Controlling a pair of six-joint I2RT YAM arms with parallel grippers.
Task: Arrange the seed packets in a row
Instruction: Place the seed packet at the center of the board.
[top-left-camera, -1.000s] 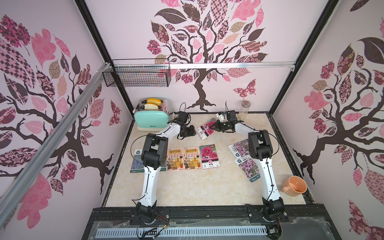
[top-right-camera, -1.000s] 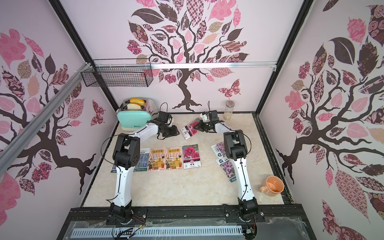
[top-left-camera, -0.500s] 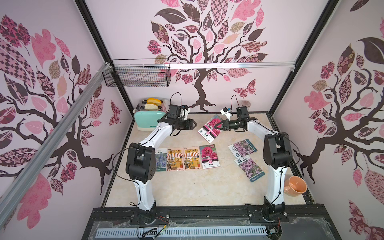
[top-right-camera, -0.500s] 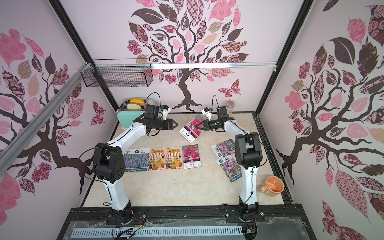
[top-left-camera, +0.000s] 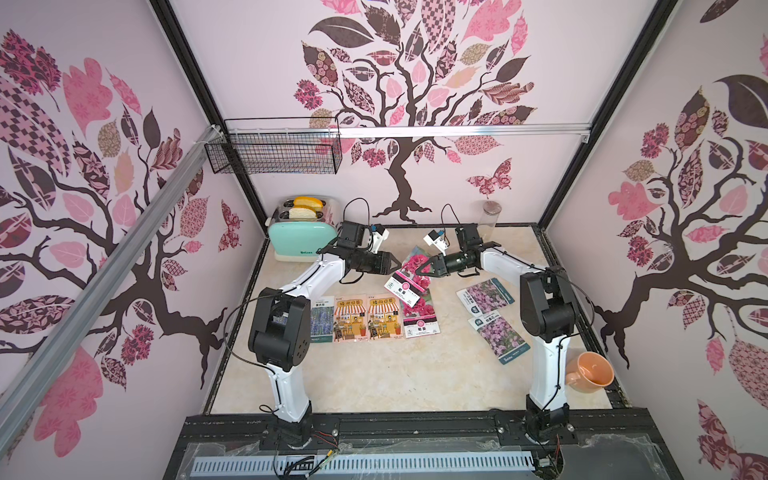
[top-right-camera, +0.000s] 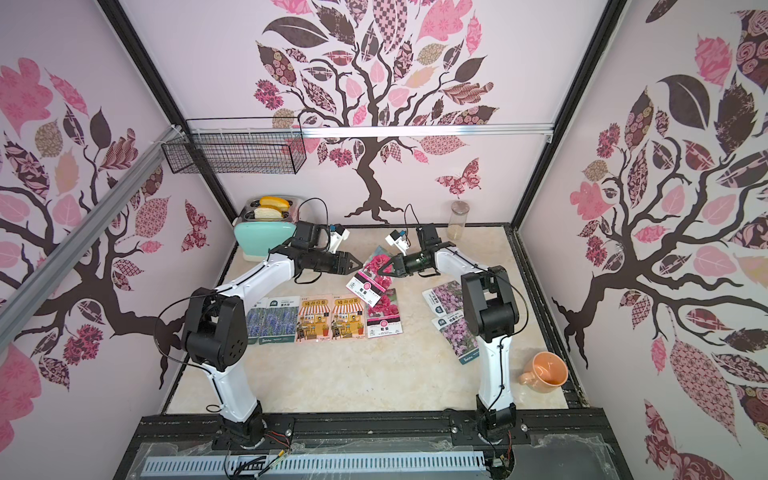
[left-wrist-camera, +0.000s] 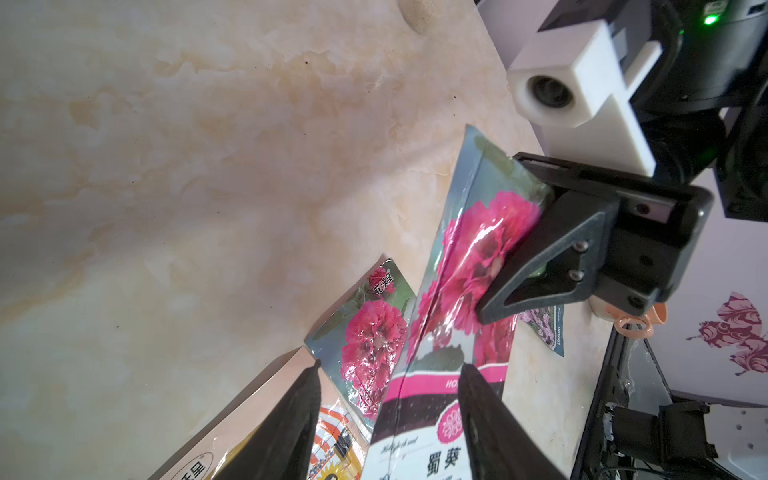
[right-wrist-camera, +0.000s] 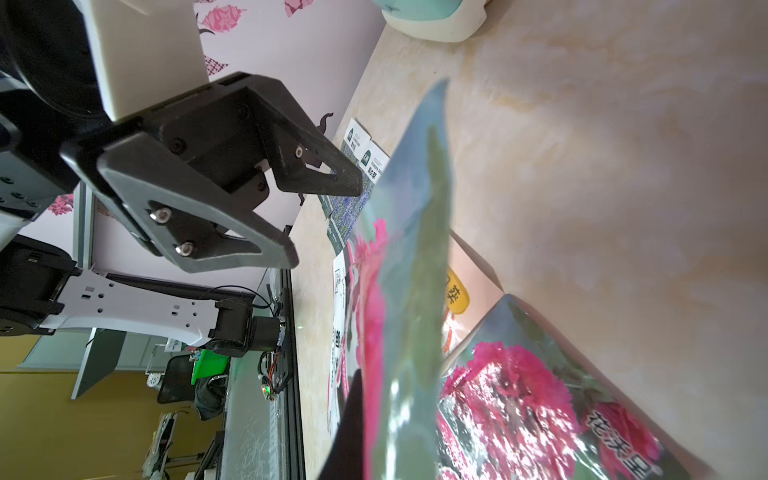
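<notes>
The left black claw (top-left-camera: 395, 264) hangs empty, jaws apart, just left of the glossy magenta-bloom seed packet (top-left-camera: 409, 283), which the right black claw (top-left-camera: 422, 269) clamps by its edge, tilted above its flat magenta twin (top-left-camera: 420, 321) at the row's end. I'd lay it flat just right of that twin, edges level, short of the two lilac-flower packets (top-left-camera: 485, 296).

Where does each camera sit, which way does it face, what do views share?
Top views: high in front, looking down at the table; left arm and right arm whole.
Left wrist: behind the open left gripper, facing the magenta packet in the right gripper.
Right wrist: along that packet, facing the left gripper.
Shared: both wrists see the packet.
</notes>
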